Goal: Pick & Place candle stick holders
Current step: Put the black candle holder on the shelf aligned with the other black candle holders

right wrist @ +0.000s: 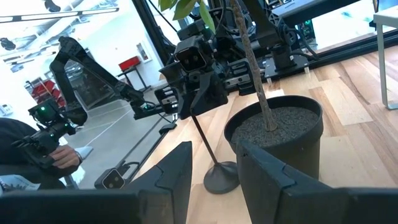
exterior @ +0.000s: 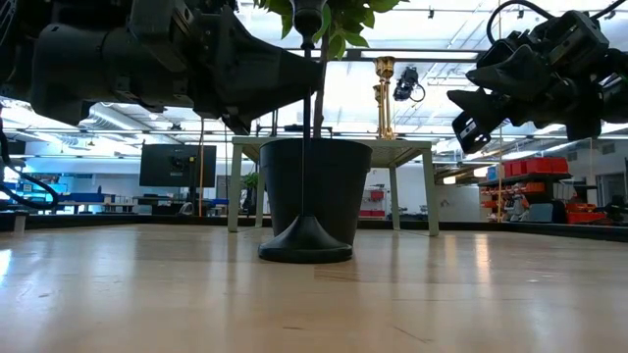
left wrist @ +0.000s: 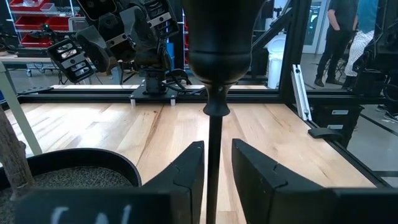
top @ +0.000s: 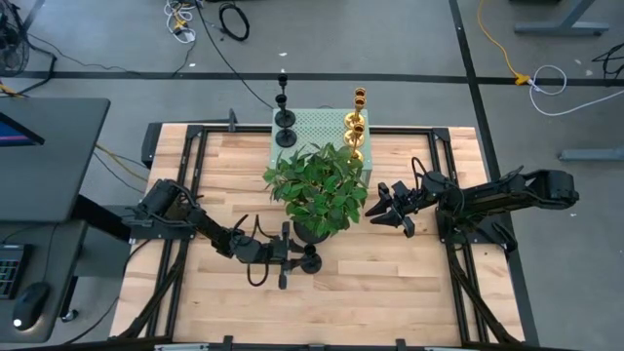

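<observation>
Five candle stick holders [top: 354,125] parked at counter's [top: 419,283] 12 o'clock; third black holder [top: 310,259] upright, unlifted, between left end effector's [top: 286,259] part-open fingers; right end effector [top: 385,208] half-open, empty.

black candle stick holders: 3, one by the pot [top: 311,259], two on the green mat [top: 284,119]
gold candle stick holders: 3 [top: 357,125]
potted plant: 1 [top: 317,185]
green mat: 1 [top: 317,127]
robot arms: 2
</observation>
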`<control>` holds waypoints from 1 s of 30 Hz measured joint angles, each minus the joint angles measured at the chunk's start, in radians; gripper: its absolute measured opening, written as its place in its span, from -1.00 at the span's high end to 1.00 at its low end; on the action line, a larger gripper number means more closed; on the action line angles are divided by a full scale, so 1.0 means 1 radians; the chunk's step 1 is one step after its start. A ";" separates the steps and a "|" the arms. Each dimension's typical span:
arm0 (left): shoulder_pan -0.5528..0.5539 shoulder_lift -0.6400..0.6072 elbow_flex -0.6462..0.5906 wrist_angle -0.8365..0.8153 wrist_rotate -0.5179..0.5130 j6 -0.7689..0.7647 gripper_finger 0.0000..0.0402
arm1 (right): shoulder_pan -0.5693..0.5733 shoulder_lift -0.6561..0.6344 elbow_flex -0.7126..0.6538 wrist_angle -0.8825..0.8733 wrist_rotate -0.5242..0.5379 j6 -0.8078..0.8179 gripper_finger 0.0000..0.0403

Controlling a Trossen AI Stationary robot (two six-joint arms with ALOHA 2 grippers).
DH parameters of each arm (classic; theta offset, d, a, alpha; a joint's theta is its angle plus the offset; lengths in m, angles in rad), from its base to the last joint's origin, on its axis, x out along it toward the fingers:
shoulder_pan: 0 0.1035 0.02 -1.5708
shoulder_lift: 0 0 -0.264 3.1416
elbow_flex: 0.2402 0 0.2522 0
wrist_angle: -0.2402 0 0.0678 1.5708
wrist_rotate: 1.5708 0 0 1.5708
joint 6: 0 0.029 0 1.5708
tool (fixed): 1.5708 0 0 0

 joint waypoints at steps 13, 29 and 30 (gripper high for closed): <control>0.000 0.000 0.000 -0.001 0.000 0.002 0.91 | 0.000 0.000 0.000 0.000 0.000 -0.001 0.38; -0.048 -0.018 -0.015 -0.006 -0.089 0.025 0.93 | 0.000 0.000 0.000 -0.014 0.000 -0.004 0.38; -0.056 -0.029 -0.024 -0.007 -0.105 0.030 0.93 | 0.000 0.000 0.000 -0.017 0.000 -0.004 0.38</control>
